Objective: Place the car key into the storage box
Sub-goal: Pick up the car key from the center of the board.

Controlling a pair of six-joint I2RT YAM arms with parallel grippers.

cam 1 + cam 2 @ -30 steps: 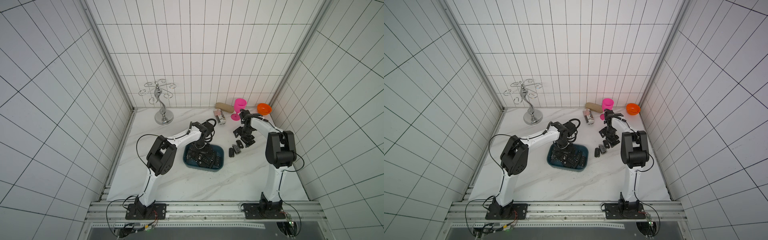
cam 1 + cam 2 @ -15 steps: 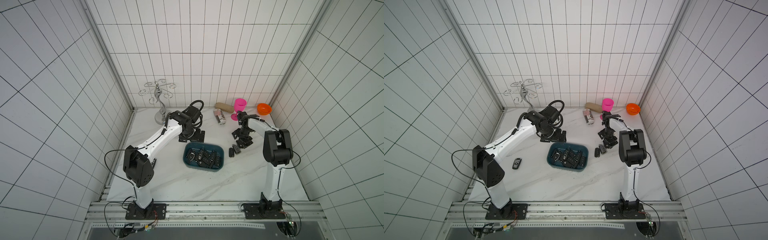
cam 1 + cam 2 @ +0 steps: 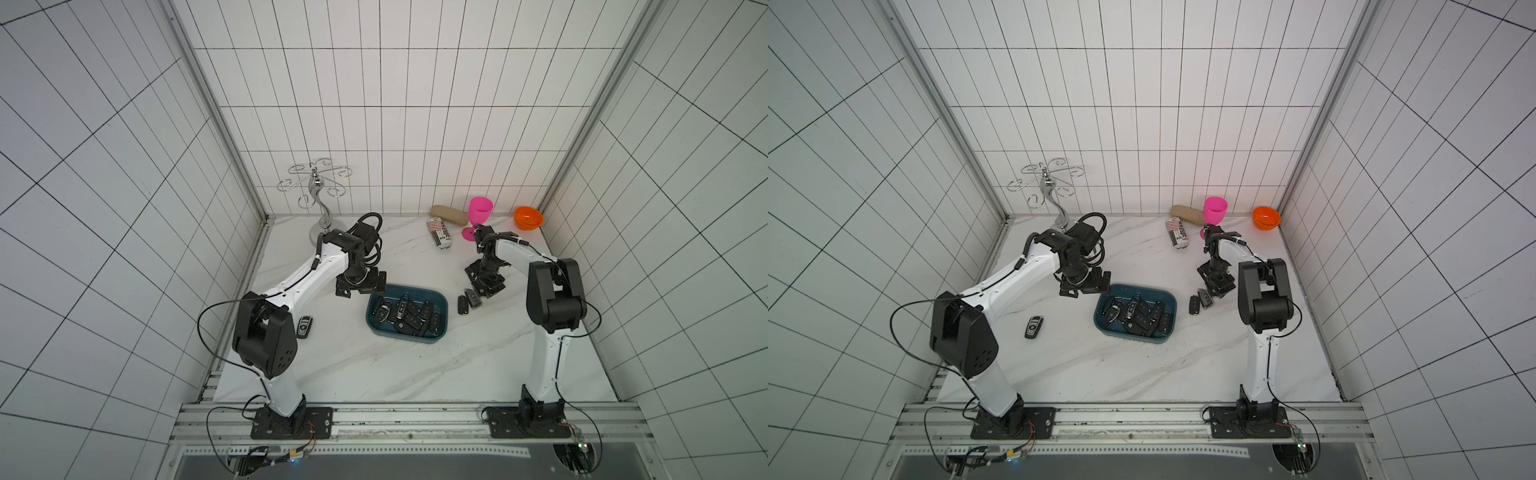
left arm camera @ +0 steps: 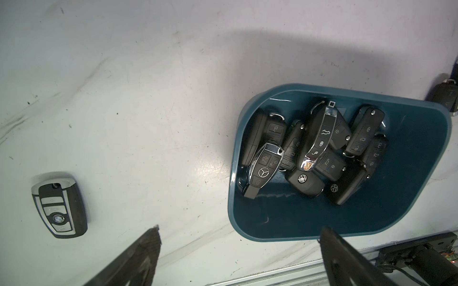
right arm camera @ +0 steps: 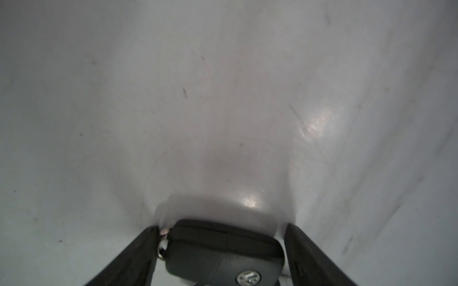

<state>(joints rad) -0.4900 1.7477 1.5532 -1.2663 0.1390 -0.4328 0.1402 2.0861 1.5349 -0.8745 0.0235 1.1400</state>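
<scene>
- right hand (image 5: 220,229) (image 3: 484,282) (image 3: 1217,282) is down low on the desk (image 3: 374,374), fingers (image 5: 138,257) on either side of a black VW car key (image 5: 223,252) that lies flat on the desk
- 1 finger touches the key's metal ring end, the other sits just beside the opposite edge; can't tell if it is actually clamped (thin gap or none, too dark)
- in both top views that hand is right of the storage box (image 3: 405,337) (image 3: 1129,336) (image 4: 396,185) and apart from it; the car key is hidden under the hand there, so it is outside the box
- left hand (image 3: 360,286) (image 3: 1084,286) (image 4: 239,228) hovers just off the box's far-left corner, fingers spread wide, nothing between them
- box holds a pile of black key fobs (image 4: 319,148), bunched together
- BMW key (image 3: 304,328) (image 3: 1034,327) (image 4: 59,205) lies alone on the desk, well left of the box
- 2 loose keys (image 3: 462,305) (image 3: 1194,304) lie just beside the box's right end, between the box and the right hand
- back right of the desk: orange bowl (image 3: 528,218), pink goblet (image 3: 480,212) standing upright, can (image 3: 439,235) on its side
</scene>
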